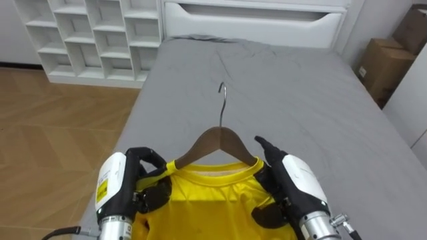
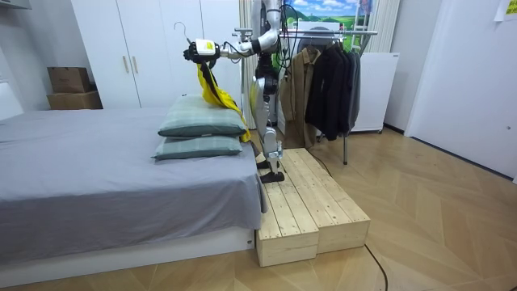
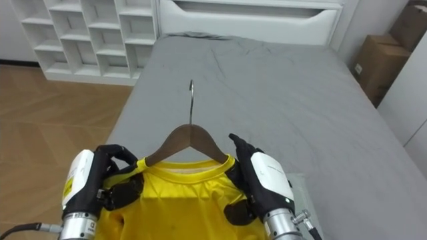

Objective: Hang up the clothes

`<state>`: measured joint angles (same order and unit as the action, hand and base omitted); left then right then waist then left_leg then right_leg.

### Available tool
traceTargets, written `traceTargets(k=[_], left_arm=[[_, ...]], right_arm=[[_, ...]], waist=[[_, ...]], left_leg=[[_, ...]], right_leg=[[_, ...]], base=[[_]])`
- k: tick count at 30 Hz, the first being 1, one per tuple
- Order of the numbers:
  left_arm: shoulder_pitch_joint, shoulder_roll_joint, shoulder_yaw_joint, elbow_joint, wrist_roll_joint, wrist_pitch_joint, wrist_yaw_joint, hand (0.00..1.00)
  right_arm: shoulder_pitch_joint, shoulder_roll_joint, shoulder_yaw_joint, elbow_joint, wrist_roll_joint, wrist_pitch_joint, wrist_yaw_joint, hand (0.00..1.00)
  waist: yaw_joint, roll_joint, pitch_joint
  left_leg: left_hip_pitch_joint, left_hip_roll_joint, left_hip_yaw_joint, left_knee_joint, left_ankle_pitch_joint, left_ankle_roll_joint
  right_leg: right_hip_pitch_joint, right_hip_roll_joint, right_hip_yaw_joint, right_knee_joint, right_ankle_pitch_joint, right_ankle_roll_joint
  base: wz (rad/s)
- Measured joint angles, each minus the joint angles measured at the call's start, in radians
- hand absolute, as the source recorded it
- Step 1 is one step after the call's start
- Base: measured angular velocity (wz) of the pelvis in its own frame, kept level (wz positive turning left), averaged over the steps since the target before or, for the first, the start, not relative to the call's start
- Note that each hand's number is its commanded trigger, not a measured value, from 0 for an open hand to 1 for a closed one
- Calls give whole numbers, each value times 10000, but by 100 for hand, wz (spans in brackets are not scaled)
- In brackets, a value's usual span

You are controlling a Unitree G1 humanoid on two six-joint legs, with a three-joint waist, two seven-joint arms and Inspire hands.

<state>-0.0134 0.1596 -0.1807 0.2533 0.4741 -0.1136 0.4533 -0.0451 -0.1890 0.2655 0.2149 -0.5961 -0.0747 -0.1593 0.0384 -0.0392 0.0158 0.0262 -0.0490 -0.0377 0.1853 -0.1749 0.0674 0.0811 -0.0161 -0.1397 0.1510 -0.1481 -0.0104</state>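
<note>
The robot stands on a wooden platform at the foot end of a grey bed. It holds a yellow shirt out in front of it, above the bed's edge. The shirt hangs on a wooden hanger, whose metal hook stands upright at the centre of the eye views.

The left hand, at the lower left of the frame, has its fingers curled over the shirt's shoulder and the hanger arm beneath, with the thumb against the cloth. The right hand, at the lower right, is open beside the other shoulder. Its fingers reach up behind the cloth and its thumb is at the front.

A yellow label sits on the left forearm, its print too small to read. A cardboard box at the right edge carries a small white sticker, also unreadable.

A white cubby shelf fills the upper left, and the white headboard runs along the top.

In the room view, two grey pillows lie stacked below the hanging shirt. A clothes rack with dark coats stands behind the robot.
</note>
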Motion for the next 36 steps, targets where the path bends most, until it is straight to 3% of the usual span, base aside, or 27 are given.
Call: traceTargets(k=[23,25,26,27,30,33,35,36], left_arm=[[-38,140,-32,1,6,0,-16,100],[-39,154,-35,1,3,0,-16,100],[-40,153,-35,1,2,0,-16,100],[-39,151,-35,1,2,0,-16,100],[-38,147,-37,3,3,-1,-29,100],[-38,150,-69,3,4,-8,-38,100],[-38,157,-93,3,5,-14,-38,100],[-38,154,-107,3,5,-20,-38,100]], right_arm=[[-902,-41,287,1401,-28,-10,312,1],[-902,-42,284,1410,19,-10,312,61],[-902,-43,283,1411,20,-10,312,84],[-902,-44,279,1422,20,-11,311,96],[-902,-43,239,1542,16,-57,311,100],[-902,-56,172,1671,-1,-177,320,87],[-902,-83,168,1676,-1,-189,318,90],[-902,-104,164,1678,-7,-189,317,100]], waist=[[239,-185,-7],[215,-181,-4],[214,-179,-3],[208,-174,0],[211,-145,20],[197,-130,33],[196,-126,39],[195,-119,44]], left_leg=[[-162,-25,-228,90,5,-3],[-163,-25,-231,114,5,-4],[-163,-25,-231,117,5,-4],[-162,-25,-231,121,5,-4],[-171,-26,-229,127,5,-4],[-216,-29,-245,120,6,-8],[-226,-31,-269,124,9,-14],[-224,-31,-274,129,13,-20]], right_leg=[[-114,-12,-123,-5,0,0],[-93,-12,-120,-5,0,-1],[-90,-12,-119,-5,0,0],[-86,-11,-120,-5,0,0],[-82,-10,-159,-5,0,0],[-82,-9,-199,-5,0,0],[-82,-9,-243,-5,0,0],[-82,-8,-243,-5,0,0]], base=[[2],[0],[0],[0],[0],[1],[4],[0]])
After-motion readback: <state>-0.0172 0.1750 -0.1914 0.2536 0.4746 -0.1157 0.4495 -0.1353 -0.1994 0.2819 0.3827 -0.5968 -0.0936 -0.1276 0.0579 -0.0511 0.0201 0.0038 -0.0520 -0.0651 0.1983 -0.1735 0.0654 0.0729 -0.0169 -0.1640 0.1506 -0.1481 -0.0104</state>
